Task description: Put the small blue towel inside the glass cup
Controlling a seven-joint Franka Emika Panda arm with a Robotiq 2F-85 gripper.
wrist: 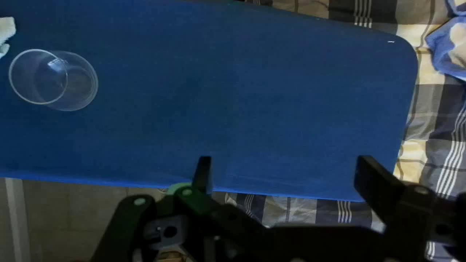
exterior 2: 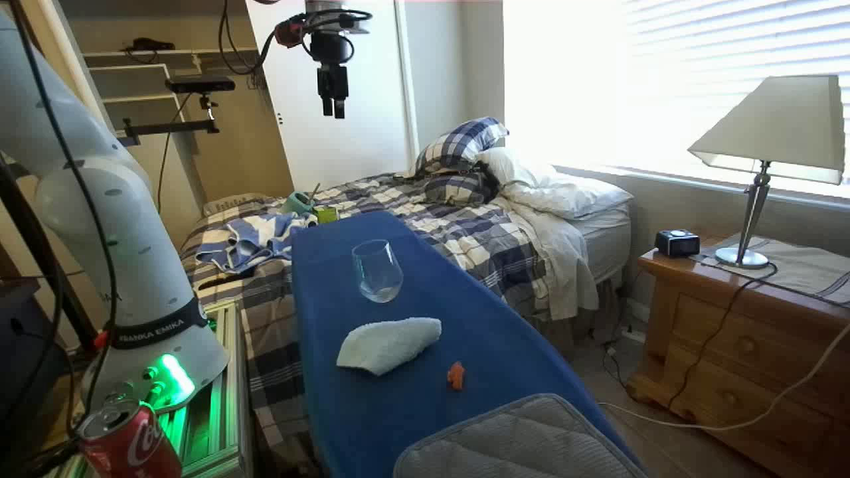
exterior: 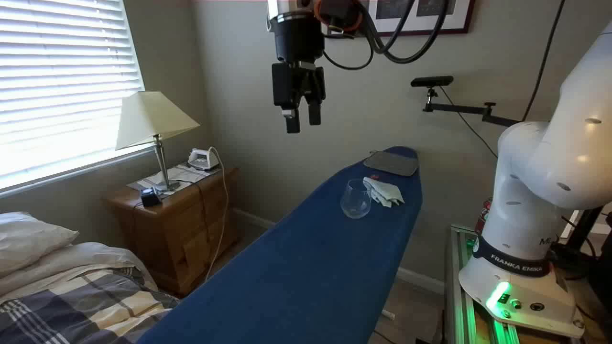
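Note:
The glass cup is a clear, stemless glass standing upright on the blue ironing board in both exterior views. It also shows at the left of the wrist view. The small towel looks pale, almost white, and lies folded on the board right beside the cup. It shows whole in an exterior view, and only its edge shows in the wrist view. My gripper is open and empty, high above the board and away from cup and towel. Its spread fingers show in the wrist view.
The ironing board carries a grey pad at one end and a small orange object near the towel. A bed with a blue-and-white cloth adjoins it. A nightstand with lamp and iron stands nearby.

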